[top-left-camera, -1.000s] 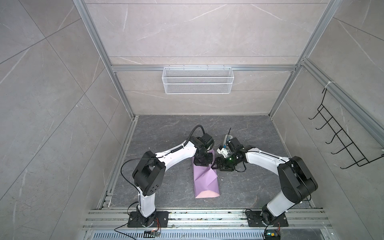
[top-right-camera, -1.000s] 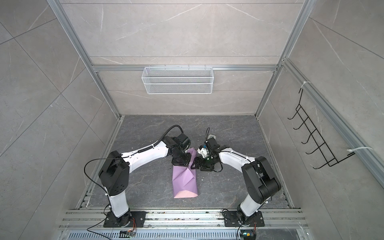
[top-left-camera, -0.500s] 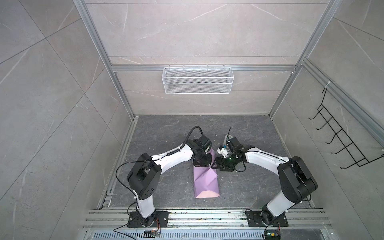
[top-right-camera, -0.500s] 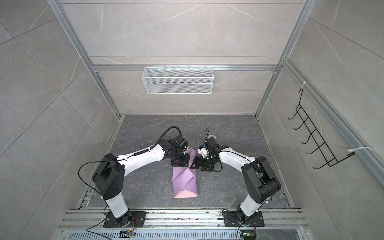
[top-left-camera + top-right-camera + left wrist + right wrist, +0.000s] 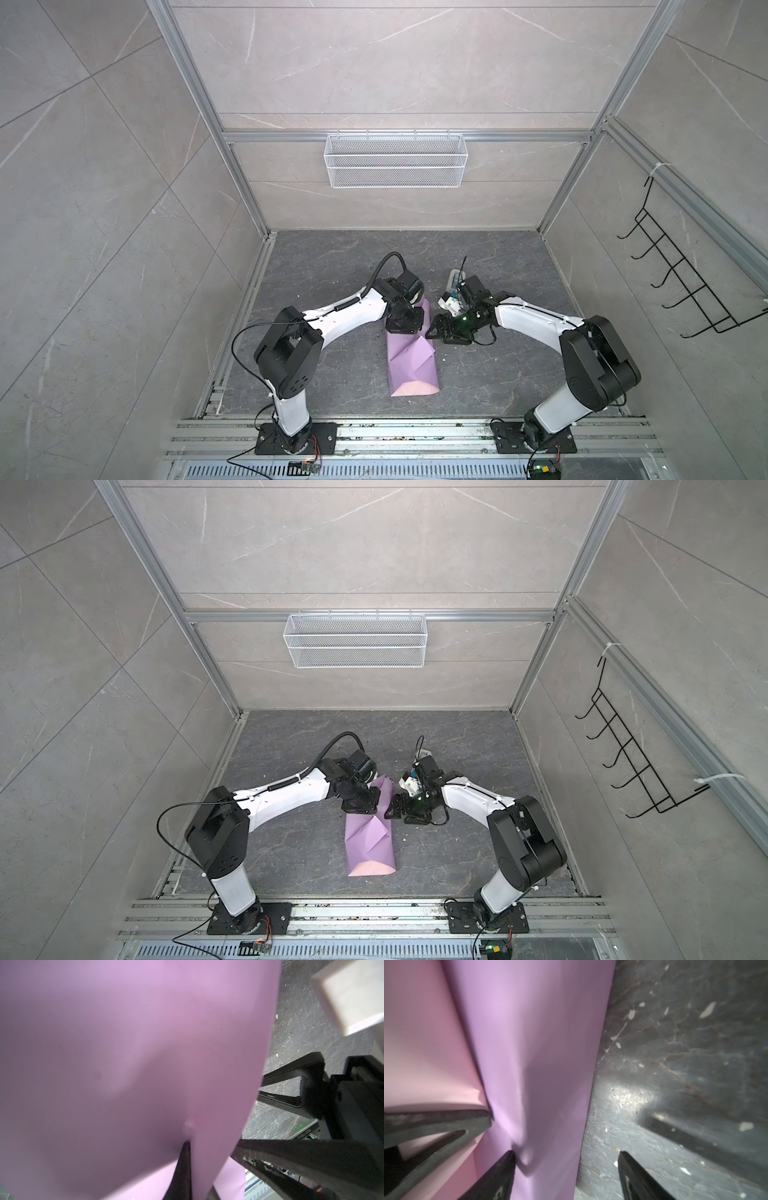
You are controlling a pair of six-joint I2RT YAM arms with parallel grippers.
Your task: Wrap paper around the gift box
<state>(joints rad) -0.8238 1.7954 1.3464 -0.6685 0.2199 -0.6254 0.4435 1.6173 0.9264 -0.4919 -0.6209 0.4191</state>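
Grey floor (image 5: pixel 332 266): paper (image 5: pixel 409 361) folded lilac, creased, pink end.

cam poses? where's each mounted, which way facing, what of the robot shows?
Both top views: high above the front rail, looking down and back; left arm, right arm, the paper.
Left wrist: behind the left pincer, facing the lilac paper close up; own fingers show, right pincer beyond.
Right wrist: behind the open right pincer, facing the paper's edge and tabletop; own fingers, plus the left pincer's shut tip.
Shared: each wrist view shows the paper and the opposite pincer.
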